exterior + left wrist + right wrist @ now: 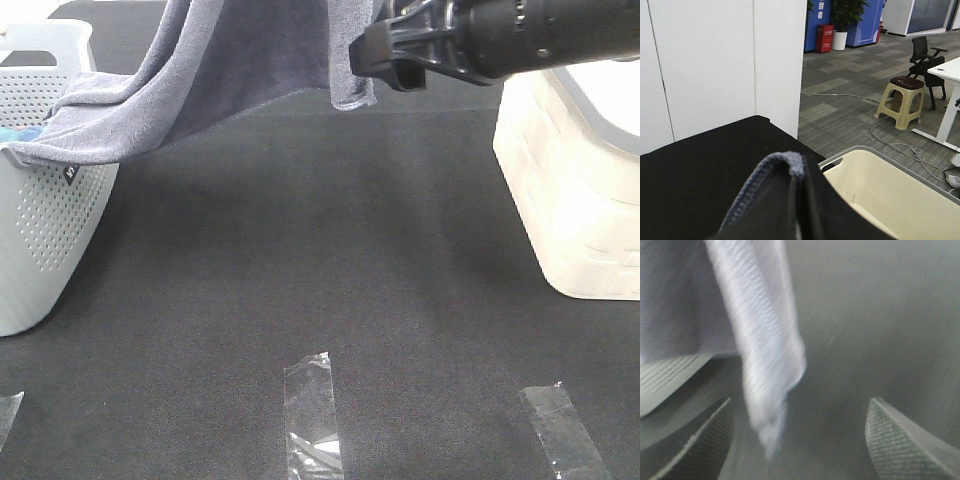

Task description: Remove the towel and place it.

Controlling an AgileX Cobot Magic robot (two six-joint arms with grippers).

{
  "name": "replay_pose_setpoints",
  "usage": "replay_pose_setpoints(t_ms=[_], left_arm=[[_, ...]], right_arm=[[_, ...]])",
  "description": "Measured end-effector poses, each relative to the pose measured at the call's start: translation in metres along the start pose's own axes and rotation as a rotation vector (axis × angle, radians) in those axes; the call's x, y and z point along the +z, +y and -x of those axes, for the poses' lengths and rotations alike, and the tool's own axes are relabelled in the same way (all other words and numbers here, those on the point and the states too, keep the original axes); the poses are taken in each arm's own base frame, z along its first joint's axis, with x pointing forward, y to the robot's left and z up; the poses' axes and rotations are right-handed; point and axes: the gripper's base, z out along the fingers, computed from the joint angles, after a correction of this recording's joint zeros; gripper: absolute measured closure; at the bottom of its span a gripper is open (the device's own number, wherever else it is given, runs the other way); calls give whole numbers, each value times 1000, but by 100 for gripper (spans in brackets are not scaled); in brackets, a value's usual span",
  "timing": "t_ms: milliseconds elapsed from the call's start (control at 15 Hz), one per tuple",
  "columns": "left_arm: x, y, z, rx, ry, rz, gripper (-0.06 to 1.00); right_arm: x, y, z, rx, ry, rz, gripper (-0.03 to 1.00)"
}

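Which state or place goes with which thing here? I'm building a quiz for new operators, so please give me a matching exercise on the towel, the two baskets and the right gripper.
Things:
1. towel
2. perforated basket
3. cream basket
4. right gripper

States or places:
A. jaws apart, clamped on nothing
B. standing on the right side
C. hanging in the air, trailing over a basket rim
D. on the left side, under the towel's end

Pairs: 1-C; 2-D; 3-B; 4-A
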Motion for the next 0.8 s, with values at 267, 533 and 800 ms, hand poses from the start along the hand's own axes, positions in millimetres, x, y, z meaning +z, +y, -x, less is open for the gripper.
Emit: replay_pose_setpoints(t_ms=[267, 533, 800], left_arm=[[0, 0, 0, -2, 0, -1, 94], [0, 0, 0, -4, 0, -2, 94], [0, 0, 0, -4, 0, -2, 94]], right_arm=[[-5, 1, 2, 30, -9, 11, 27], [9, 1, 0, 31, -18, -2, 27], [23, 23, -2, -13, -33, 44, 27]])
